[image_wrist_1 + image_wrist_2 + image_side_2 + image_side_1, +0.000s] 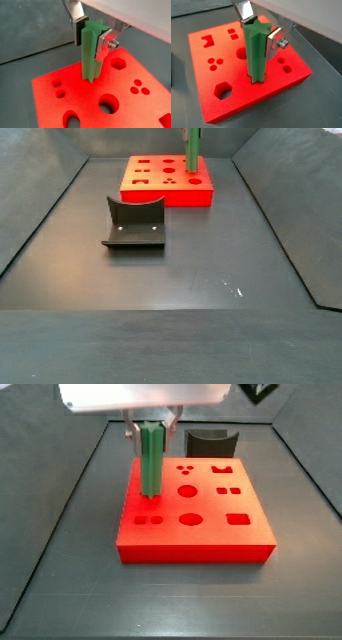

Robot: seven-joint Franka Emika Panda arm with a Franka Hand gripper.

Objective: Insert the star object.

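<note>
The star object is a long bright green peg [89,52] with ridged star-section sides. My gripper [92,31] is shut on its upper end, with a dark pad on one side and a silver finger plate on the other. The peg stands upright with its lower end at the top face of the red block [87,102], near one edge. It shows the same way in both wrist views [256,52] and in both side views [152,459] [193,150]. Whether its tip has entered a hole is hidden. The red block [201,519] has several shaped holes.
A dark grey curved holder [210,442] stands on the floor behind the block; in a side view it [135,224] lies well in front of the block [167,178]. Dark walls [40,213] enclose the grey floor.
</note>
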